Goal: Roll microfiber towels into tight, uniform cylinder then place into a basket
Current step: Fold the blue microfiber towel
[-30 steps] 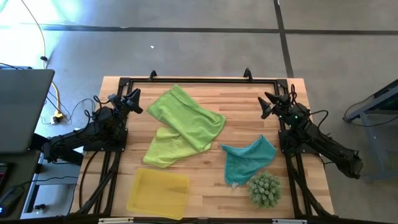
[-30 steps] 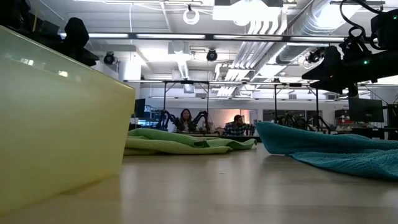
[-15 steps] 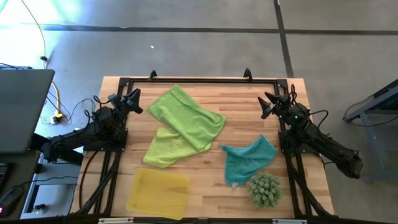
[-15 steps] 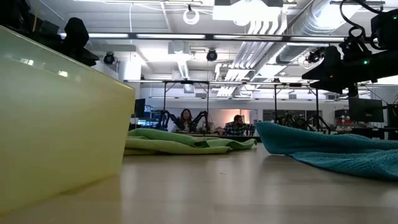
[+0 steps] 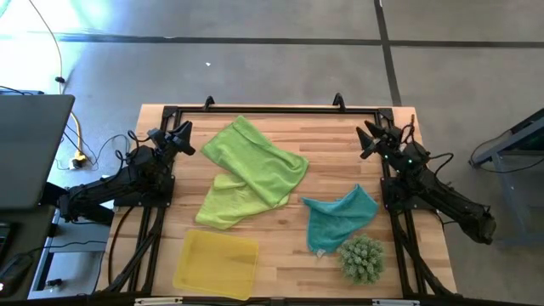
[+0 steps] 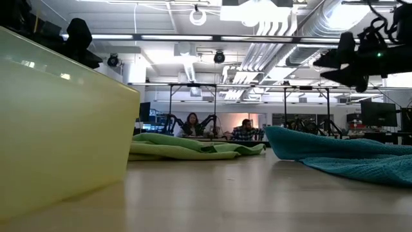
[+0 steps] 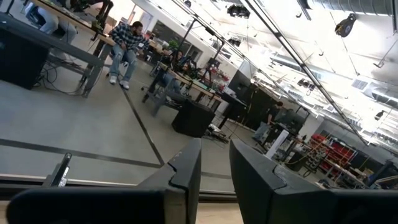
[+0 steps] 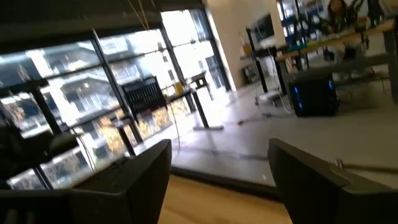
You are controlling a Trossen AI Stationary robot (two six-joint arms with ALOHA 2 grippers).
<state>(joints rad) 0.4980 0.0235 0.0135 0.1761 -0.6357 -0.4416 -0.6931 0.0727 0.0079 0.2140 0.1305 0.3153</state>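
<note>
- The basket (image 5: 216,264), a shallow translucent yellow tray, is sitting flat near the table's (image 5: 331,123) front edge, toward its left corner, with nothing visible inside it; in the low view its yellow wall (image 6: 61,122) is filling the near left.
- Two green towels are lying unrolled just behind the basket: the darker green towel (image 5: 253,159) is spreading toward the middle of the table and overlapping the lighter green towel (image 5: 224,204), whose near edge is lying close to the basket's rear rim.
- The teal towel (image 5: 337,218) is lying crumpled toward the table's right side, apart from the green ones and from the basket.
- A rounded, nubby green bundle (image 5: 362,258) is sitting at the teal towel's front right edge, near the table's front right corner.
- The left hand (image 5: 182,136) is hovering over the table's back left corner, holding nothing, its fingers (image 7: 186,171) standing narrowly apart.
- The right hand (image 5: 373,138) is hovering above the table's back right corner, well clear of the towels, its fingers (image 8: 146,165) standing wide apart and gripping nothing.
- People are sitting at desks in the room beyond the table.
</note>
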